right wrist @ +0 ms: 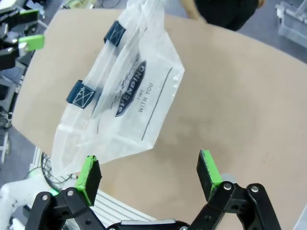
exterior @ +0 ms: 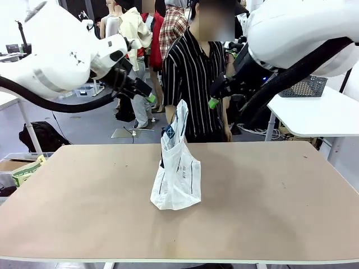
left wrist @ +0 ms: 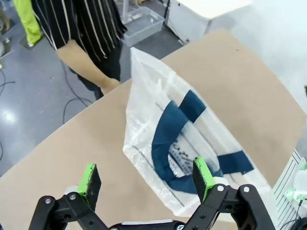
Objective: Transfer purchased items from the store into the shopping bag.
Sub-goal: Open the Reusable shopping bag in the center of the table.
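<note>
The shopping bag (exterior: 177, 171) stands upright in the middle of the brown table (exterior: 269, 190), translucent white with dark blue handles and dark print. Both arms hang high over the table's far part. My left gripper (exterior: 150, 98) is up and left of the bag's top, my right gripper (exterior: 213, 102) up and right of it. In the left wrist view the bag (left wrist: 177, 139) lies beyond the open gripper (left wrist: 146, 178), nothing between the green pads. The right wrist view shows the bag (right wrist: 127, 91) with its oval print past the open, empty gripper (right wrist: 148, 171). The pen-like sticks and packets are out of view.
A person in a striped shirt (exterior: 196, 73) stands at the far edge behind the bag, one forearm (left wrist: 86, 60) near the table. A dark mesh basket (exterior: 305, 87) sits on a white side table (exterior: 320, 115) at the back right. Bare tabletop surrounds the bag.
</note>
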You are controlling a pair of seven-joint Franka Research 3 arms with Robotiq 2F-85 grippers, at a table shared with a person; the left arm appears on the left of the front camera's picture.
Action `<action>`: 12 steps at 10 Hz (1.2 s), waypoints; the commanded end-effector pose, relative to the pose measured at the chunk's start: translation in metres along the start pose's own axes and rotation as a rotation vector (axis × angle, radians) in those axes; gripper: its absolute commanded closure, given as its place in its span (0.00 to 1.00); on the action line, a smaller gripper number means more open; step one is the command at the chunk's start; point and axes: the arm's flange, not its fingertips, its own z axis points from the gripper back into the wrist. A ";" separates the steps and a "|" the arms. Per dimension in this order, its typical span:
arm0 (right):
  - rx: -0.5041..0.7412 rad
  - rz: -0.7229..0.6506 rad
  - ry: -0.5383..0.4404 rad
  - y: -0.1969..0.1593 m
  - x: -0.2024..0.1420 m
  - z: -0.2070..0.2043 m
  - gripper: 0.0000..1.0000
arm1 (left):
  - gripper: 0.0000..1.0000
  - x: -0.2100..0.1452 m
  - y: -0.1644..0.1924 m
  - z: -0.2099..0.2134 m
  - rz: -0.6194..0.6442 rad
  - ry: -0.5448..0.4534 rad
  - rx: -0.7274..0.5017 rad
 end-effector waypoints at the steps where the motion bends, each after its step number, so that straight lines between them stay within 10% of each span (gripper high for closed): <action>1: 0.032 -0.085 0.059 0.023 0.015 -0.022 0.00 | 0.00 0.027 0.001 -0.022 -0.008 0.022 -0.056; 12: 0.070 -0.146 0.162 0.053 0.016 -0.097 0.00 | 0.00 0.056 -0.014 -0.115 0.026 0.299 -0.139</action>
